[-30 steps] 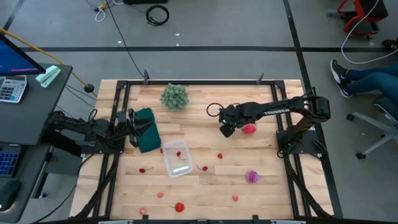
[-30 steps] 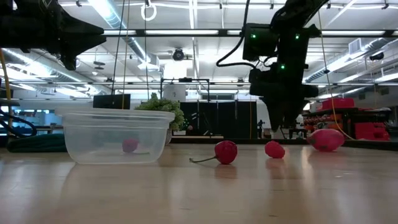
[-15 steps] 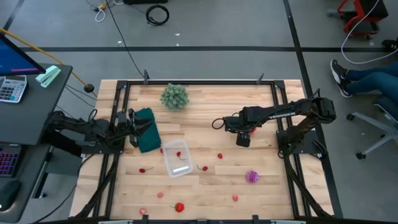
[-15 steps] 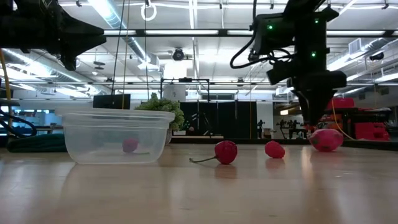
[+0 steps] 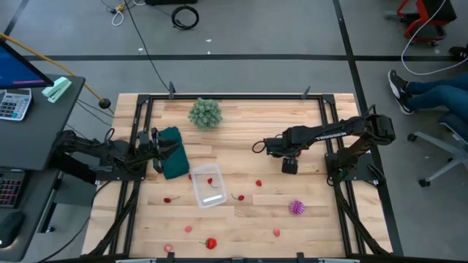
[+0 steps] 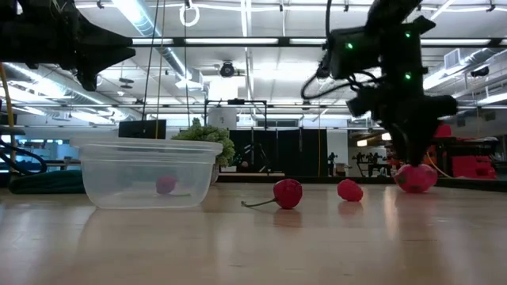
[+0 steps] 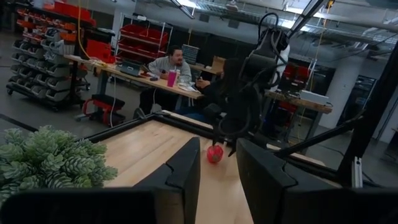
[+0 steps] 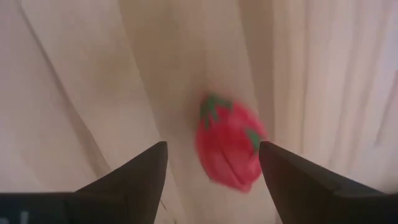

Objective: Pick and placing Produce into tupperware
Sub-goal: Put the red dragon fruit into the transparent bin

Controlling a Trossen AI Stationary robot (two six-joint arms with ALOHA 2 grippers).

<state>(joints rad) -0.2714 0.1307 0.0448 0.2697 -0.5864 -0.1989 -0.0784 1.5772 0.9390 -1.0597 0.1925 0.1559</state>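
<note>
Right gripper [image 5: 290, 166], fingers spread, hovers over a red strawberry [image 8: 229, 149] at right of centre in the high view. Clear tupperware [image 5: 208, 185], centre, holds one pink piece [image 6: 165, 184]; most produce remains scattered outside.

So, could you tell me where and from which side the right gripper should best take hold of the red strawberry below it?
Probably across the plump red body, coming straight down. The strawberry lies on its side on the table, its green leaf cap at one end. The open right gripper is still above it.
</note>
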